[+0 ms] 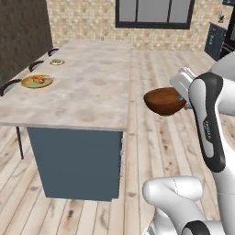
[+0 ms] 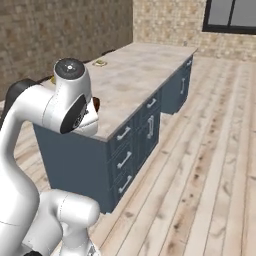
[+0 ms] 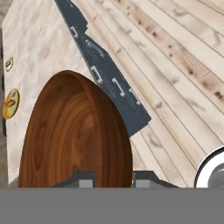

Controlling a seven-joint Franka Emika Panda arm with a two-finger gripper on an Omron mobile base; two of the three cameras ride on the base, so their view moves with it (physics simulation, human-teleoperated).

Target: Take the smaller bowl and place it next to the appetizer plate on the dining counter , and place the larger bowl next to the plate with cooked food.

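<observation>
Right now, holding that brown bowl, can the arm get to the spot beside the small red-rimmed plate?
Probably not yet. The gripper holds the smaller bowl over the floor, and the appetizer plate sits at the dining counter's far edge.

Place: home kitchen.
Evidence: marble-patterned tabletop (image 1: 87, 87) on dark blue drawer base (image 2: 135, 145); stools (image 1: 34, 65) at its far side; plank floor (image 2: 210, 165) beside it.
</observation>
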